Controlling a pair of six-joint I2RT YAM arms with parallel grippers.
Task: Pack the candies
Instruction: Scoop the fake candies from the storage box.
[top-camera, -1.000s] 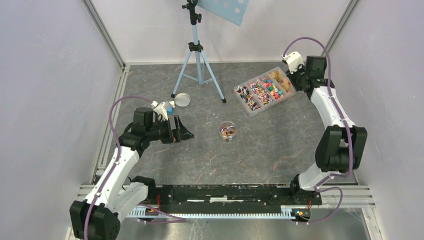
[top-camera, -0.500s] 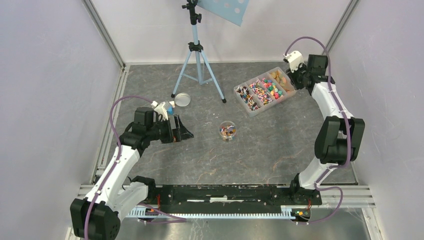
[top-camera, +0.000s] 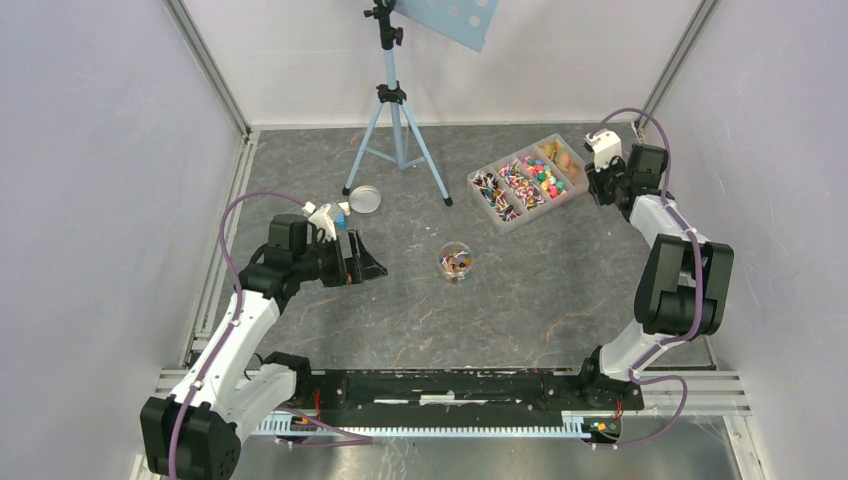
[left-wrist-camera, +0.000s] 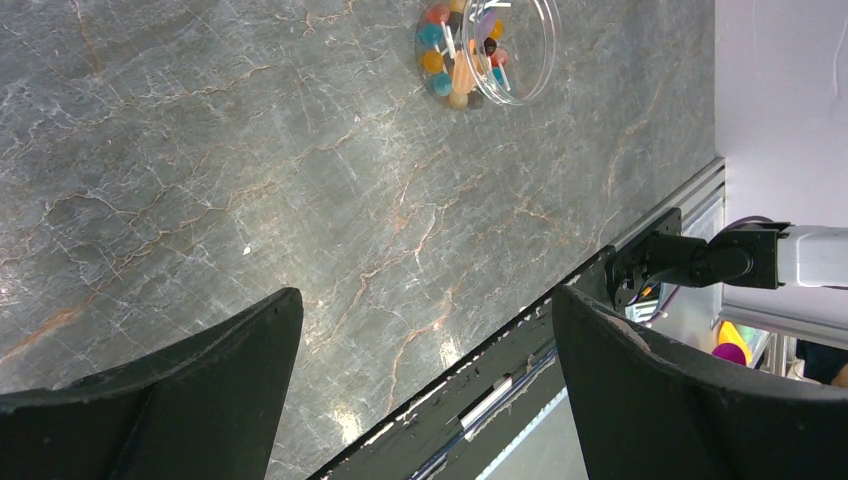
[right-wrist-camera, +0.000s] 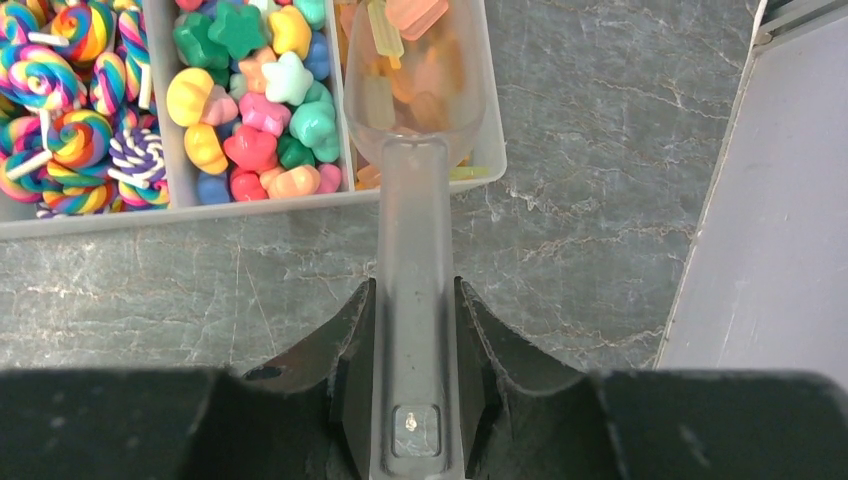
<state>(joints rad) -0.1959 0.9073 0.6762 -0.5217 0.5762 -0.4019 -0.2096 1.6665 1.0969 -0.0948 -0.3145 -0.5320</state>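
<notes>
The candies fill a clear tray with several compartments at the back right. The right wrist view shows swirl lollipops, star-shaped sweets and orange and pink sweets in the end compartment. My right gripper is shut on the handle of a clear plastic scoop. The scoop's bowl lies over the end compartment with a few sweets in it. A small clear jar, partly filled with candies, stands mid-table and also shows in the left wrist view. My left gripper is open and empty, left of the jar.
A round lid lies at the back left, with a small blue-and-white block beside it. A blue tripod stands at the back. Grey walls close in the table, the right one near the tray. The black base rail runs along the near edge.
My right gripper has moved down with the scoop held. The left arm has not moved.
</notes>
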